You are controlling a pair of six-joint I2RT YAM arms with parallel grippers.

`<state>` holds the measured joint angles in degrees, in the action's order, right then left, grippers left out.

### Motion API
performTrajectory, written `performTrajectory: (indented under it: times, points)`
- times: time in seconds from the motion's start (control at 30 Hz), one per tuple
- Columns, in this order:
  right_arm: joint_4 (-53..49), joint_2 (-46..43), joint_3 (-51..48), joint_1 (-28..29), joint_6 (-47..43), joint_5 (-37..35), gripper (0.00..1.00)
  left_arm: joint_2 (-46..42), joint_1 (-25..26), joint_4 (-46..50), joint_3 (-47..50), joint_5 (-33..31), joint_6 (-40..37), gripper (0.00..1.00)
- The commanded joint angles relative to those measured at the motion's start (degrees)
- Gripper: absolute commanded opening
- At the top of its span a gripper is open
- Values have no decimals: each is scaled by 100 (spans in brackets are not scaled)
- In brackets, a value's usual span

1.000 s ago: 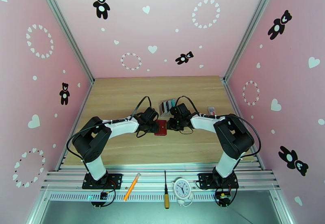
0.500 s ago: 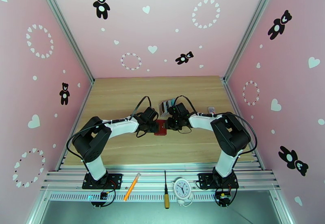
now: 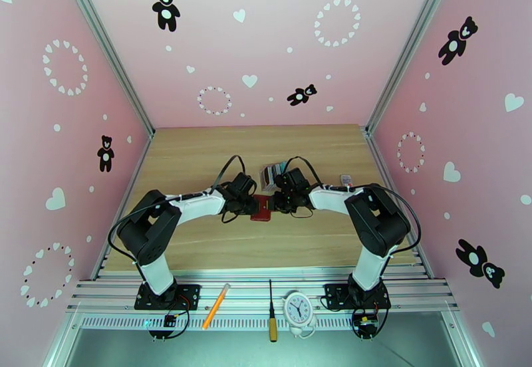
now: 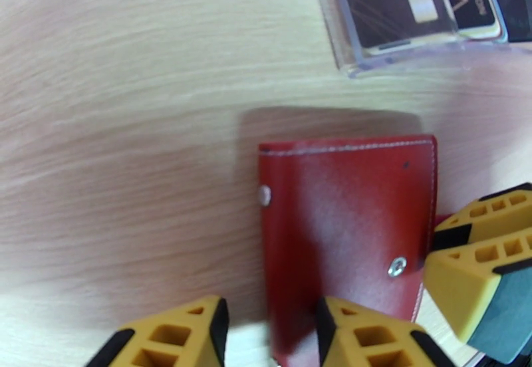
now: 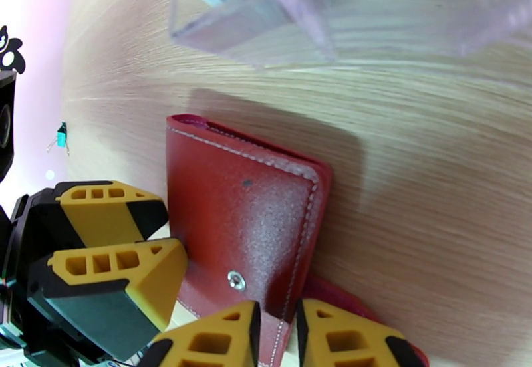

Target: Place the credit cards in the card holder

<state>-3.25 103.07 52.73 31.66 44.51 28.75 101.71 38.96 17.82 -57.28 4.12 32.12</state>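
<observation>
The card holder [image 3: 262, 209], a dark-red wallet with snap studs, lies mid-table between both grippers. My right gripper [image 5: 278, 312] is shut on the card holder's [image 5: 239, 215] near edge, and a second red layer shows below that edge. My left gripper [image 4: 271, 308] stands open over the card holder's [image 4: 346, 215] opposite edge, with one finger over the leather and the other over bare table. The credit cards [image 3: 271, 173] stand in a clear slotted stand just behind. A dark brown card [image 4: 419, 2] shows in the left wrist view. In the top view the left gripper [image 3: 251, 207] and right gripper [image 3: 274, 202] face each other.
The clear stand [image 4: 399, 62] is close behind the wallet. A small object [image 3: 346, 180] lies just behind the right forearm. On the front rail sit an orange pen [image 3: 216, 306], a screwdriver [image 3: 271, 312] and a small clock [image 3: 298, 308].
My right gripper has slid left onto the wallet's edge. The left gripper has shifted slightly, and the wallet now looks narrower and pushed a little to the left.
</observation>
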Motion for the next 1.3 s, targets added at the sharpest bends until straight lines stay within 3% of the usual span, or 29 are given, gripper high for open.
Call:
performTrajectory:
  times: [0.0,0.17,0.23,0.3,0.7,1.27]
  points:
    - [229,-11,80,29,158,201,22,-237,-65,69,-135,142,-56,46]
    - [405,-13,38,24,300,296,21,-424,-116,119,-44,98,-57,51]
    - [488,11,27,24,370,365,21,-518,-141,155,-5,74,-61,59]
    - [563,13,8,27,433,401,21,-619,-163,216,22,32,-65,61]
    - [793,5,-152,33,636,471,21,-1100,-224,454,533,-332,4,61]
    - [632,209,-123,60,497,306,25,-1454,-218,293,1017,-304,119,59]
